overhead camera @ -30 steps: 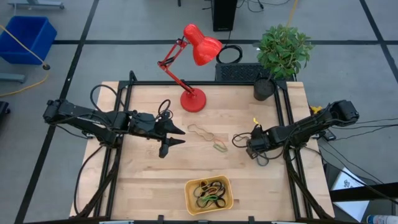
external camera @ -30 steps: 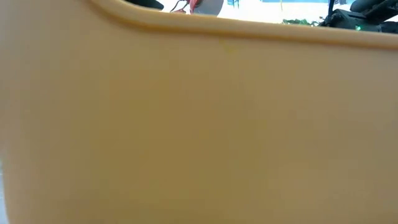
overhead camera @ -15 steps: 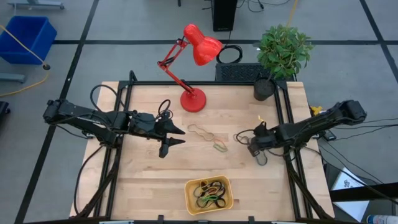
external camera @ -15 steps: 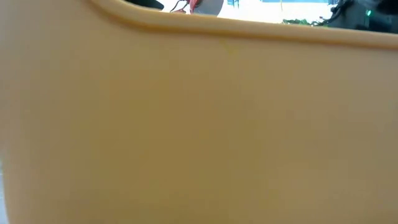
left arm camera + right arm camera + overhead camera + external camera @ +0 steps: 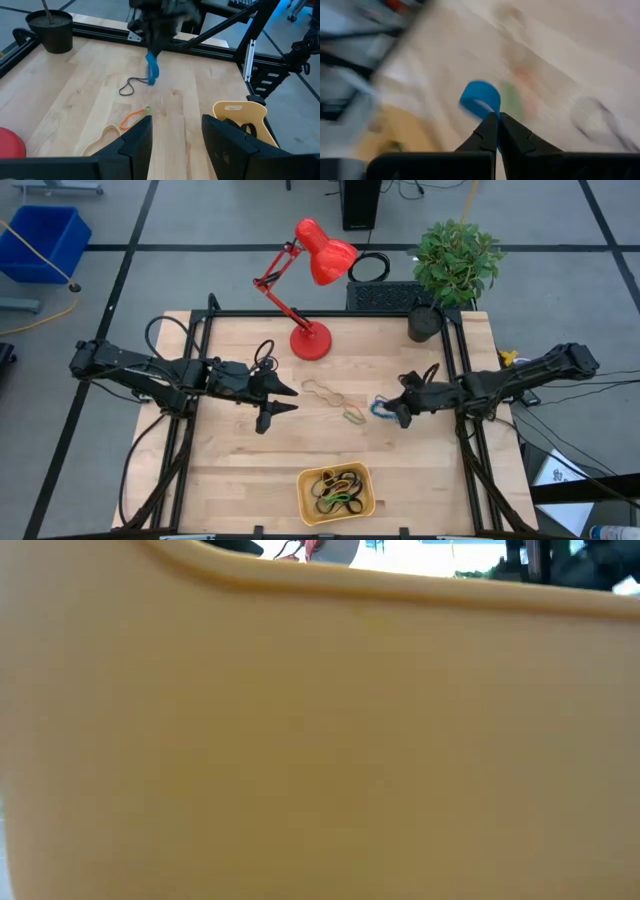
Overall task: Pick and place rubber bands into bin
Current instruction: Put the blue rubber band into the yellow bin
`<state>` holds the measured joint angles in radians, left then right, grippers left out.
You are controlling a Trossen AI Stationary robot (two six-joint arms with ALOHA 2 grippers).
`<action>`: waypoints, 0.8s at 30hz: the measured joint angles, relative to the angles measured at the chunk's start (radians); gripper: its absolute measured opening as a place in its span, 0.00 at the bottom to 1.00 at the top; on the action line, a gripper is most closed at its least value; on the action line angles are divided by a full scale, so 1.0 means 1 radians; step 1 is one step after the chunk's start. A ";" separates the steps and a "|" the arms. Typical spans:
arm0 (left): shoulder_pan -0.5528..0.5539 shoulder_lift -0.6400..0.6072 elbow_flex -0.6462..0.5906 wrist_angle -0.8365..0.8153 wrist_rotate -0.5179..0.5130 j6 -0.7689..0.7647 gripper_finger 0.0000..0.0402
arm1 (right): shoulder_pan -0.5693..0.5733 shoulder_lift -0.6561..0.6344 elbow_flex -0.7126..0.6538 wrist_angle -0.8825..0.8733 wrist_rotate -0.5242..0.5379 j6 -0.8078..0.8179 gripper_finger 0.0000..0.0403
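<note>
Rubber bands are split between two places: a tangle of black, yellow and reddish loops already lies in the bin (image 5: 336, 492), the yellow-orange tray at the middle of the table's (image 5: 230, 470) near edge, and a few are still loose on the bare wood at mid-table. The largest loose one is a long tan wavy band (image 5: 321, 391), its long axis running roughly left to right, just ahead of the left gripper (image 5: 285, 398), whose fingers stand wide apart and hold nothing as that arm waits on the table's left half. Beside the tan band's right end lies a small orange-and-green band (image 5: 353, 416), and in the left wrist view a thin dark band (image 5: 131, 87) lies near the right arm. The right gripper (image 5: 392, 411), reaching in from the table's right edge, is pinched fully shut on a blue band (image 5: 380, 407), which dangles from its tips clear of the wood. From that grip the bin lies toward the near edge and somewhat to the left, so the carry likely runs diagonally back across the table.
</note>
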<state>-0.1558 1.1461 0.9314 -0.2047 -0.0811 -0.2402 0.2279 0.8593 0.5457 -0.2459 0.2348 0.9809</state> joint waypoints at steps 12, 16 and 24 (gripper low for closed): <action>0.000 0.000 0.000 0.000 0.000 -0.005 0.44 | 0.001 -0.018 0.002 0.795 -0.105 -0.492 0.00; 0.000 0.000 0.000 0.000 0.000 -0.005 0.44 | 0.001 -0.017 0.034 0.832 -0.105 -0.563 0.00; 0.000 0.000 0.000 0.000 0.000 -0.005 0.44 | 0.001 0.068 0.280 0.526 -0.135 -0.686 0.00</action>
<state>-0.1558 1.1461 0.9314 -0.2047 -0.0813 -0.2449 0.2291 0.9272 0.8252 0.2799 0.1001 0.2953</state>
